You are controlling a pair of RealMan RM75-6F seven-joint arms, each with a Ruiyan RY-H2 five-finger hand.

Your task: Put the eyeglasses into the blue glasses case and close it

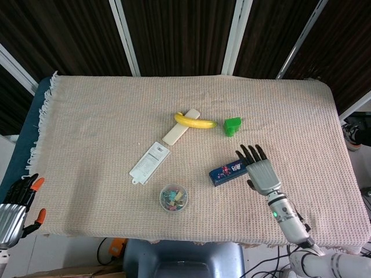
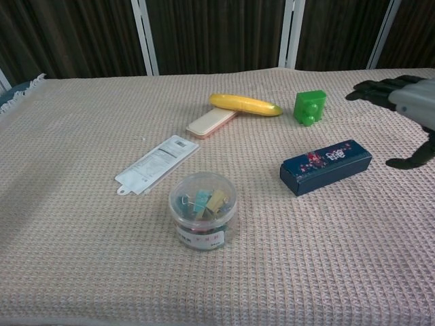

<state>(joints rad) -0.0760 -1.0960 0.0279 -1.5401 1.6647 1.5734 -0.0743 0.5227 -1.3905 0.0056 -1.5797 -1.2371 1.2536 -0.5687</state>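
The blue glasses case (image 1: 229, 172) lies shut on the woven cloth, right of centre; in the chest view the case (image 2: 325, 166) shows as a long dark-blue box with print on its top. My right hand (image 1: 262, 172) hovers just right of it, fingers spread, apart from the case and holding nothing. The chest view catches that right hand (image 2: 416, 102) at the right edge. Off the table's near left corner, my left hand (image 1: 14, 205) holds nothing, its fingers apart. No eyeglasses show in either view.
A banana (image 1: 195, 121) lies across a beige flat bar (image 1: 181, 127) at mid-table, with a green block (image 1: 232, 125) to their right. A white packet (image 1: 149, 162) and a clear tub of clips (image 1: 174, 198) sit left of the case. The cloth (image 1: 87, 116) covers the table.
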